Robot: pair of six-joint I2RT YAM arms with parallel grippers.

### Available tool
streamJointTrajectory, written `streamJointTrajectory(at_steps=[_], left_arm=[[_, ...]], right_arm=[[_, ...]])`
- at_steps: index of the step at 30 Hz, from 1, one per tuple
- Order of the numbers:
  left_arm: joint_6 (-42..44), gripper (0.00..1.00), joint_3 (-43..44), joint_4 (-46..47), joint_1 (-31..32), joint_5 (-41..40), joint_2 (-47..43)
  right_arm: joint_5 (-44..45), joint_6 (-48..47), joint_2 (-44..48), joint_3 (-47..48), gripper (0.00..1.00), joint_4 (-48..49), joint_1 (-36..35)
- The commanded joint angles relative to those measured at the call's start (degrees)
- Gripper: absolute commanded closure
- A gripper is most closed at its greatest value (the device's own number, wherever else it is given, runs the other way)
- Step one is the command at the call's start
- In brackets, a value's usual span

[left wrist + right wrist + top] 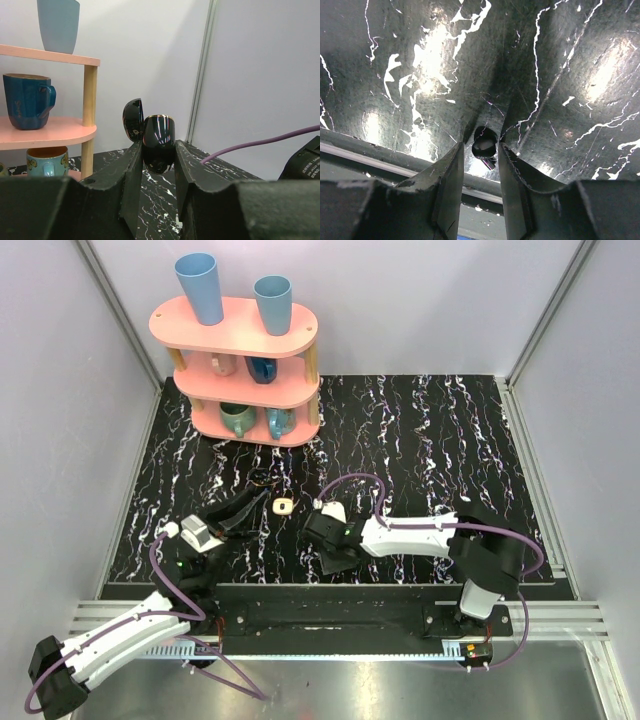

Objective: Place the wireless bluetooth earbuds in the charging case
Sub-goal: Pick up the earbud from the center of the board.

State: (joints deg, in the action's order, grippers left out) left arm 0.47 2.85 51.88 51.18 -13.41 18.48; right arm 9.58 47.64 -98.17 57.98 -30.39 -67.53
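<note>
Charging case (159,145), one, clamped in left fingers (131,180); right fingers (447,185) flank one dark bit (485,145), grip unclear.

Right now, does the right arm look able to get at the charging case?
Probably yes. The charging case, lid open, is clamped in the left gripper close beside the right gripper, with a small light-coloured item on the table between them; the left fingers cover only its sides.

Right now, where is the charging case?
The charging case is clamped, lid open, in the left end effector; in the top view it sits left of centre, on the near side of the pink shelf.
</note>
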Motion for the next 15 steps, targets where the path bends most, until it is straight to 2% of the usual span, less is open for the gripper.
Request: streamJointTrajectory(at_steps=[1, 15], left_arm=[[0.4, 1.0, -2.6, 0.6, 0.0, -1.0, 0.1], [0.5, 1.0, -2.0, 0.2, 0.0, -0.5, 0.8]], right_arm=[[1.8, 0.1, -1.8, 2.1, 0.59, -1.2, -0.6], [2.7, -0.4, -2.2, 2.4, 0.66, -2.4, -0.6]])
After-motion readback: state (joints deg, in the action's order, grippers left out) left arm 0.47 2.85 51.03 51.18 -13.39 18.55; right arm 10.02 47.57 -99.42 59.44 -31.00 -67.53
